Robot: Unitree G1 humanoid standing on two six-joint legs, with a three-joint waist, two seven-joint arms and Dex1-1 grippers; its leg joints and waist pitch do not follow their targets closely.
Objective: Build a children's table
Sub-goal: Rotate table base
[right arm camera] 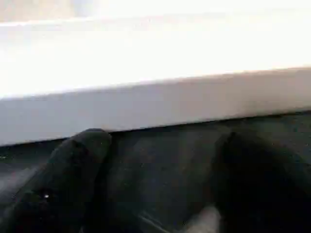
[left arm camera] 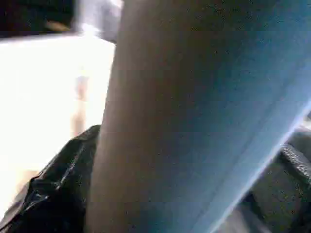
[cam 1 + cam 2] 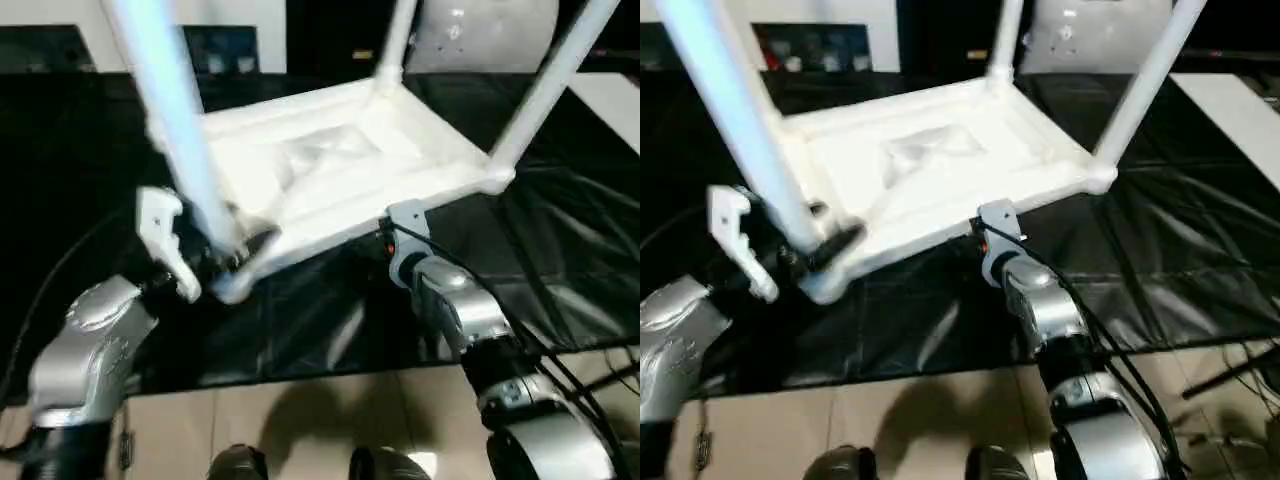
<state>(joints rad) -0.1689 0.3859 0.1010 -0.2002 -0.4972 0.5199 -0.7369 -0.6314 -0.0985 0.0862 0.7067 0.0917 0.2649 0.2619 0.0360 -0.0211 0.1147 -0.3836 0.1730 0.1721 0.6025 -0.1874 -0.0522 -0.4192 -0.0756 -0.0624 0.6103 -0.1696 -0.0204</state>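
Fingers of the left gripper [image 3: 222, 262] clamp the near leg [image 3: 172, 130] just above its corner socket [image 3: 232, 287], so it should press straight down, while the right gripper [image 1: 160, 160], fingers apart, steadies the tabletop rim [image 1: 155, 104] just beyond its fingertips.

Your robot wears rounded silver shells on both forearms, the left forearm [image 3: 85, 345] and the right forearm [image 3: 462, 305], each ending in black joints. A white bracket [image 3: 160, 225] caps the left wrist; a small red light [image 3: 388, 247] glows at the right. Black cables [image 3: 560, 370] trail along the right arm. The right gripper's fingers [image 1: 68, 179] are matte black and rounded.
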